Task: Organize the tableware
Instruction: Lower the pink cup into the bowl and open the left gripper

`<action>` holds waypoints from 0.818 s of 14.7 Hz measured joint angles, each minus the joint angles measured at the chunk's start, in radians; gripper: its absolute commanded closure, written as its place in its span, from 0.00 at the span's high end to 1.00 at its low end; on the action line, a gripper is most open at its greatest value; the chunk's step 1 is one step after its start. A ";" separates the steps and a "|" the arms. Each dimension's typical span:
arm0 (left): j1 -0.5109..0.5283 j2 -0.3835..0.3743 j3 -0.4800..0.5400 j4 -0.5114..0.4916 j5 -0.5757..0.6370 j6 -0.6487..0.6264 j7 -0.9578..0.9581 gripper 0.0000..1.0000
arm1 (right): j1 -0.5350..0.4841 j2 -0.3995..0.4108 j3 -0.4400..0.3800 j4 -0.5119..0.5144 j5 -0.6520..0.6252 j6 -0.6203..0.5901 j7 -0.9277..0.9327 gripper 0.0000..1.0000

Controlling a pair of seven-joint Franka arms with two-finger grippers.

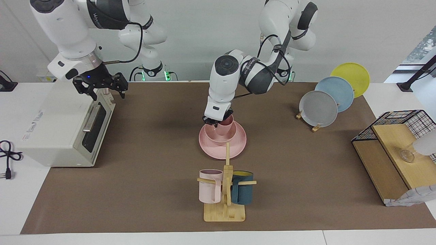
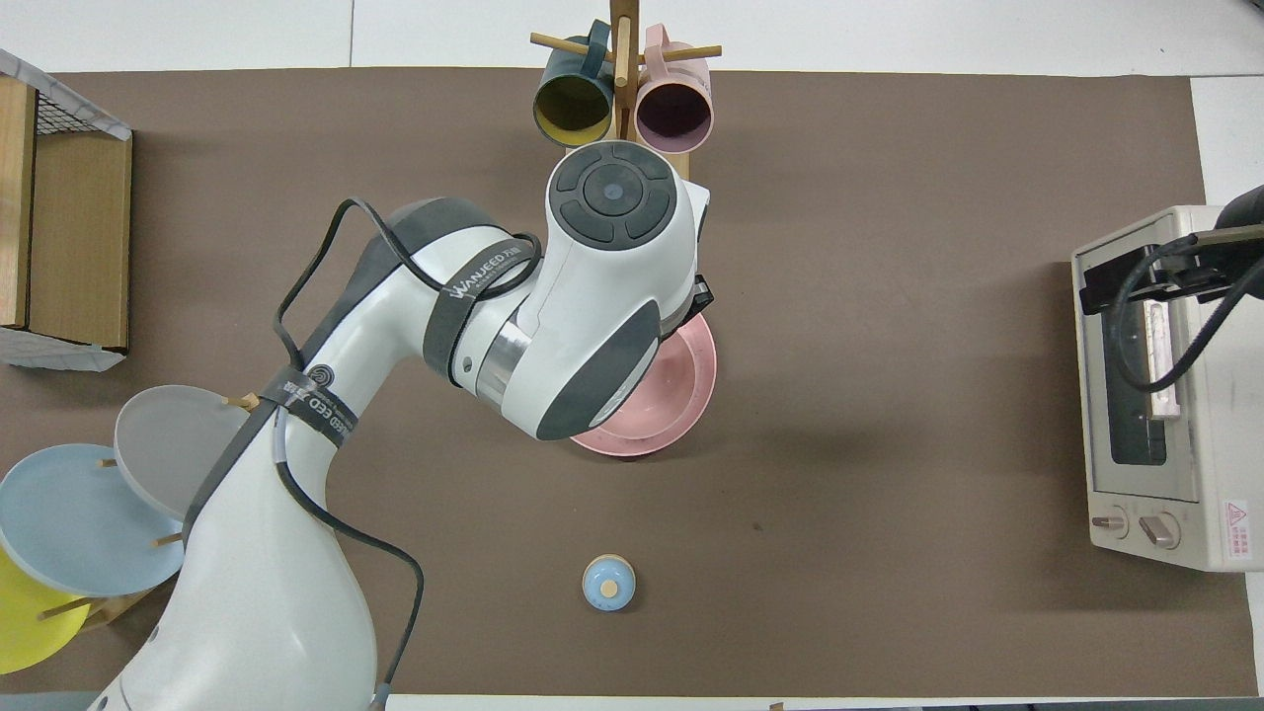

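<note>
The pink plate (image 1: pixel 239 145) lies mid-table, with the pink bowl (image 1: pixel 215 137) on it. The pink cup (image 1: pixel 228 128) stands slightly tilted in the bowl. My left gripper (image 1: pixel 216 122) reaches down from above and is shut on the cup's rim. In the overhead view the left arm covers the cup, and only part of the bowl and plate (image 2: pixel 686 395) shows. My right gripper (image 1: pixel 106 91) waits open and empty over the toaster oven (image 1: pixel 64 126) at the right arm's end of the table.
A wooden mug tree (image 1: pixel 225 190) with a pale pink mug (image 1: pixel 209 186) and a teal mug (image 1: pixel 242 189) stands farther from the robots than the plate. Grey, blue and yellow plates sit in a rack (image 1: pixel 318 109). A wire-and-wood shelf (image 1: pixel 391 153) and a small blue knob (image 2: pixel 608 583) are also here.
</note>
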 measured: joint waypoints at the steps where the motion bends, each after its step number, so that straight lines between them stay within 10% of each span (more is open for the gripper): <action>1: 0.000 0.000 0.000 -0.016 0.000 0.017 -0.001 0.00 | -0.021 0.000 0.019 -0.001 0.000 0.000 0.000 1.00; 12: -0.014 0.000 -0.001 -0.123 0.019 0.123 -0.013 0.00 | -0.009 -0.004 -0.027 -0.020 0.000 -0.021 -0.002 1.00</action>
